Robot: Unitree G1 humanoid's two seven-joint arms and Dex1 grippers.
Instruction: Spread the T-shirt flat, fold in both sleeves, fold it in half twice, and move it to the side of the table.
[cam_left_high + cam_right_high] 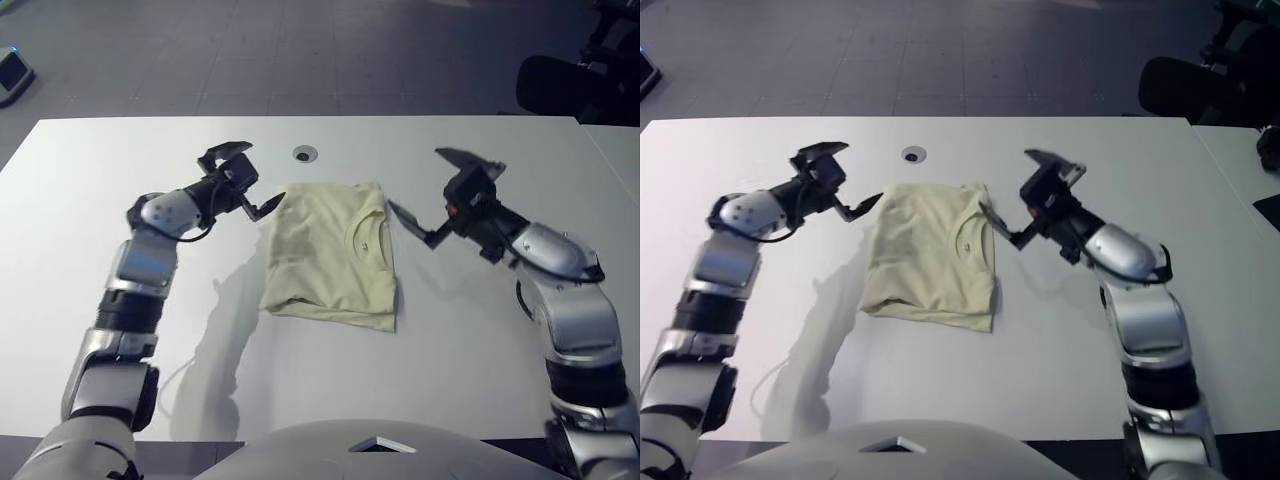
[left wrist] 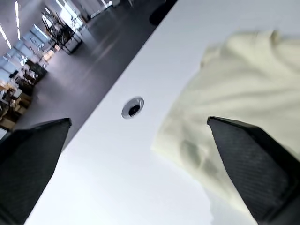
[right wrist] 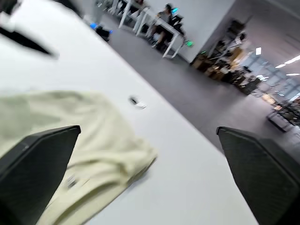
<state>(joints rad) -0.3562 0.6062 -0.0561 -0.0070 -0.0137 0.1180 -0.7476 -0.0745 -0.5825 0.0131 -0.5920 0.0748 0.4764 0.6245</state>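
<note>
My left hand (image 1: 265, 172) and right hand (image 1: 414, 178), both spread, flank the pale-yellow cloth T-shirt (image 1: 328, 258), which looks light and limp, so I'd pinch its nearest corners.

**Desk:** What is the T-shirt (image 1: 330, 255) made of?
**Photographer:** Pale yellow cloth, soft and matt, lightly creased, with limp folded edges.
**Desk:** And the table (image 1: 480, 340)?
**Photographer:** A smooth white top with a faint sheen. The small round grommet (image 1: 305, 153) at 12 o'clock from the shirt looks like metal. The floor (image 1: 300, 60) is grey with a dull shine.
**Desk:** The robot?
**Photographer:** The left arm (image 1: 150, 265) and right arm (image 1: 575, 300) have glossy silver shells and matt black joints. The jaws are matt black and finely textured.
</note>
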